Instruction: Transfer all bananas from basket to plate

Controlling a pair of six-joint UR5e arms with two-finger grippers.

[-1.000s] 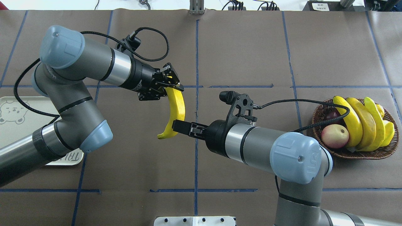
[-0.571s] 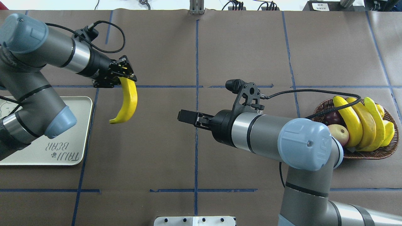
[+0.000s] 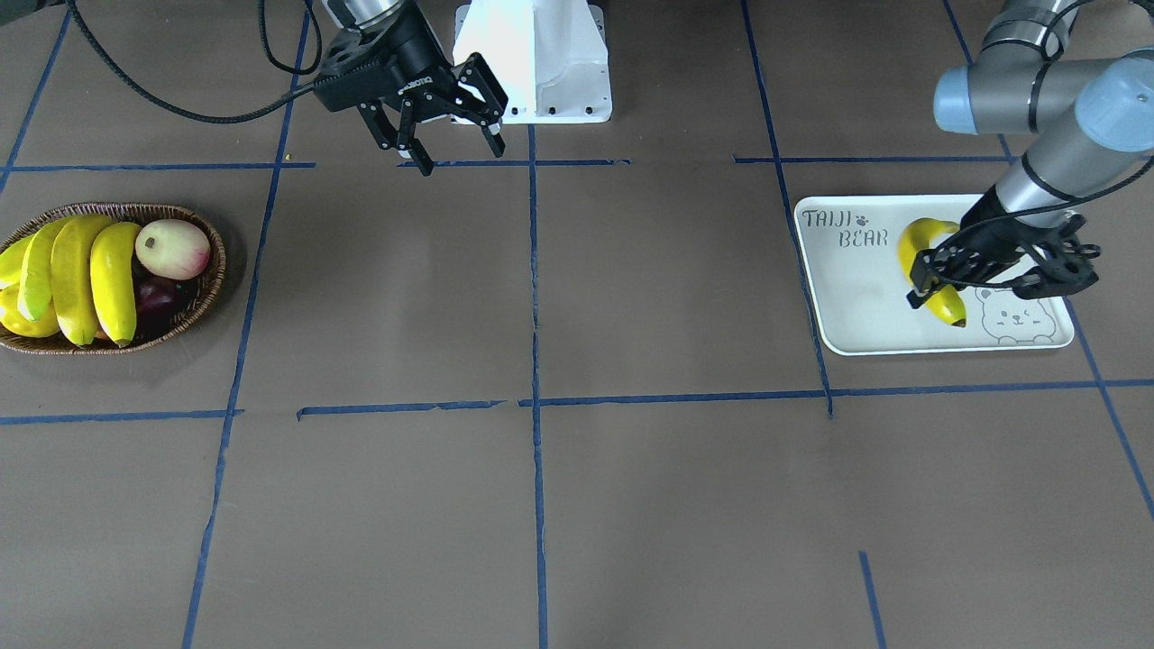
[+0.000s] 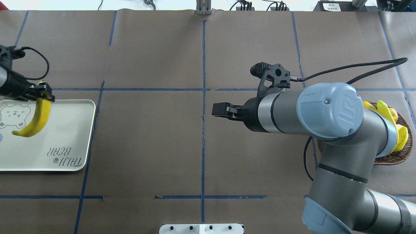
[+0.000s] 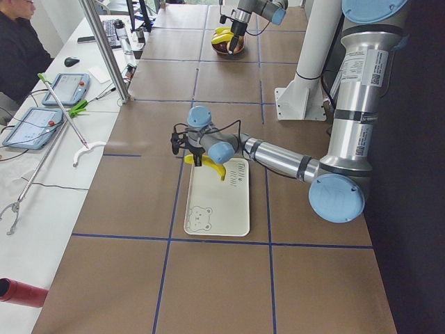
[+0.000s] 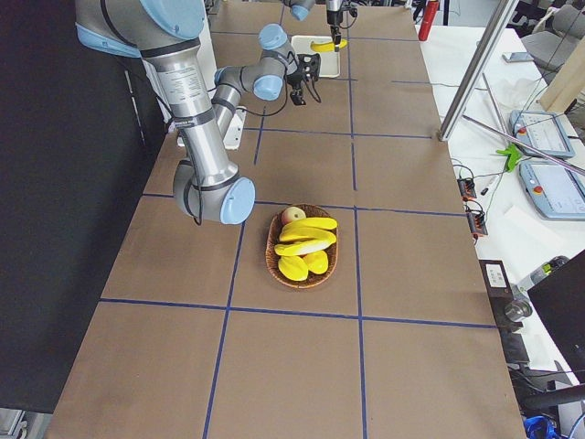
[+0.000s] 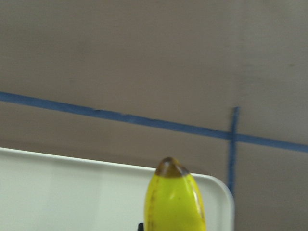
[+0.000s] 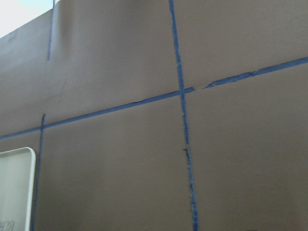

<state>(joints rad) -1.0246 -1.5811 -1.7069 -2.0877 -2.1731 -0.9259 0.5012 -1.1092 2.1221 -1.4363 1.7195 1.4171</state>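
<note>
Yellow banana, left fingers: my left gripper (image 3: 933,275) is clamped across a banana (image 3: 921,236) close to one dark tip, which pokes out past the fingers in the wrist view. The long body curves away toward 7 o'clock in the overhead view.
Why held so: I judge that an end grip lets the body settle flat before the fingers let go.
Banana over plate: it hangs over the 10 o'clock part of the plate (image 3: 856,306), beside the bear drawing (image 3: 1008,317). I cannot tell whether it touches the white surface.
Plate: at the table's 9 o'clock, overhead view.
Right fingers: my right gripper (image 3: 458,151) is spread wide and holds nothing. It sits mid-table, pointing toward 9 o'clock, well apart from both containers.
Basket: the wicker basket (image 3: 212,288) lies at 3 o'clock overhead and holds three bananas (image 3: 72,279) side by side. A red-yellow round fruit (image 3: 171,248) and a dark purple fruit (image 3: 158,293) lie with them.
Layout: basket on the right arm's side, plate on the left's, which I read as a relay.
Progress: one of four nearly delivered.
Next: lower, release, then send the right arm to the basket.
</note>
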